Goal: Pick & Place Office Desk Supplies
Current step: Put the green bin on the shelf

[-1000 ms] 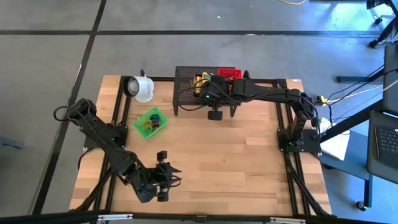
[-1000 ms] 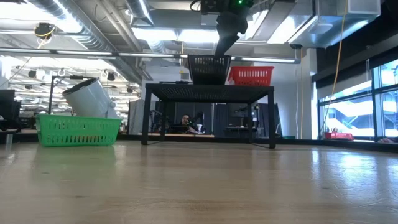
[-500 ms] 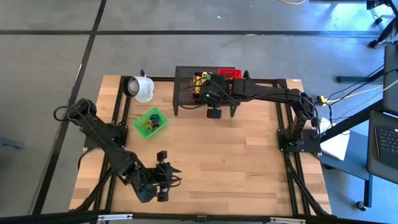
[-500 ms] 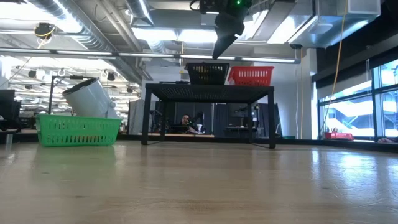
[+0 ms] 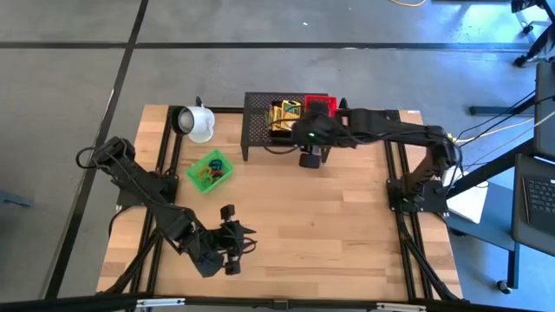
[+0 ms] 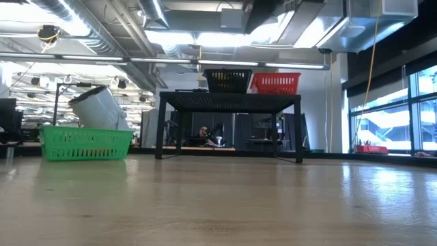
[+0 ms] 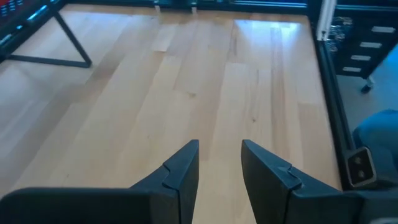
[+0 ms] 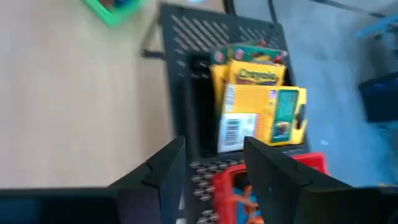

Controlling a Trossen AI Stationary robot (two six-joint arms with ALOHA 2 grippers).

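Observation:
Several flat yellow boxes with green print (image 8: 258,109) lie stacked in a small black mesh basket (image 5: 284,113) on top of the black mesh shelf (image 5: 260,130). Coloured loops (image 5: 212,171) lie in a green basket (image 5: 208,172) on the table, left of the shelf. My right gripper (image 8: 211,168) is open and hovers above the shelf's right part, just right of the boxes and over a red basket (image 8: 239,186). My left gripper (image 7: 219,158) is open and waits high over the table's near left part (image 5: 245,243).
A white mug (image 5: 198,123) lies on its side at the far left, beside the shelf. The red basket (image 5: 318,102) sits next to the black one on the shelf. Bare wooden table (image 5: 329,225) stretches across the middle and the near right.
My right gripper has risen to the top of the low view and its arm has shifted right, so the yellow boxes now show uncovered from above. The black basket has settled lower on the shelf. My left gripper has barely moved.

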